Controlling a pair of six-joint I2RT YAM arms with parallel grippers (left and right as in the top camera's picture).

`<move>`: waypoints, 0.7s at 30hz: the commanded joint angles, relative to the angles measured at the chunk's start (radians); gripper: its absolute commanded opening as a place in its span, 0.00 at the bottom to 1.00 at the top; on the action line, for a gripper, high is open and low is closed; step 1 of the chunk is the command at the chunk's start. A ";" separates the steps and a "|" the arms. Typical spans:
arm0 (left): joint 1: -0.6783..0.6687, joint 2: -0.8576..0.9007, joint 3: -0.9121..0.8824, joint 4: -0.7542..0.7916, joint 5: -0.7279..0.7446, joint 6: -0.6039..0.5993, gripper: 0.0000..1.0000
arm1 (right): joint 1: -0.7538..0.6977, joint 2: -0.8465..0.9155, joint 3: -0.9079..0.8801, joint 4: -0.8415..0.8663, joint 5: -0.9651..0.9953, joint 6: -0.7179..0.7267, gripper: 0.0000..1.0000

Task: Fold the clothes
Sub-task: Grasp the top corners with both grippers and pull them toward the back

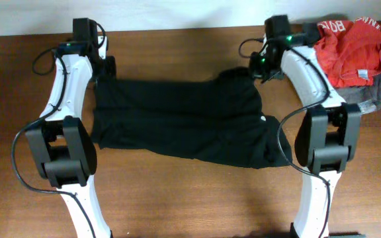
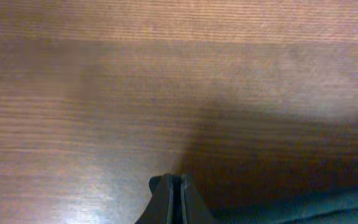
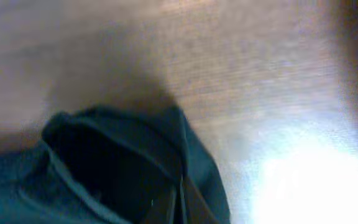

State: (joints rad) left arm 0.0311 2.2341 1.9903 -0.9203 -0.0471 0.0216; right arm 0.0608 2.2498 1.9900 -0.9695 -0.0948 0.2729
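Right claw (image 3: 180,202) is pictured clamped on a bunched far corner of the black garment (image 1: 177,119) spread across the surface (image 1: 177,205), while the left claw (image 2: 171,186), pressed together beside it, may hold nothing, so a lopsided fold is risked.

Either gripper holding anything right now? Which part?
Right gripper is shut on the black garment at its far right corner. Left gripper is shut beside the far left corner; whether it grips fabric cannot be told.
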 commanded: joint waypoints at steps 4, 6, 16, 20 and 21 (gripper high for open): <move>0.001 0.004 0.113 -0.134 0.006 -0.010 0.01 | -0.021 -0.063 0.252 -0.287 -0.032 -0.060 0.04; 0.001 0.004 0.128 -0.189 -0.002 -0.010 0.01 | -0.023 -0.064 0.305 -0.393 -0.033 -0.094 0.04; 0.002 0.004 0.135 -0.385 -0.066 -0.006 0.00 | -0.023 -0.112 0.348 -0.624 -0.032 -0.145 0.04; 0.005 0.004 0.135 -0.443 -0.065 -0.006 0.01 | -0.024 -0.170 0.348 -0.644 -0.031 -0.141 0.04; 0.005 0.004 0.135 -0.450 -0.065 -0.006 0.01 | -0.024 -0.186 0.348 -0.652 -0.031 -0.141 0.04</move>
State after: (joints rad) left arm 0.0315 2.2341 2.1002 -1.3495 -0.0868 0.0216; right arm 0.0460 2.1727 2.3199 -1.6035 -0.1287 0.1452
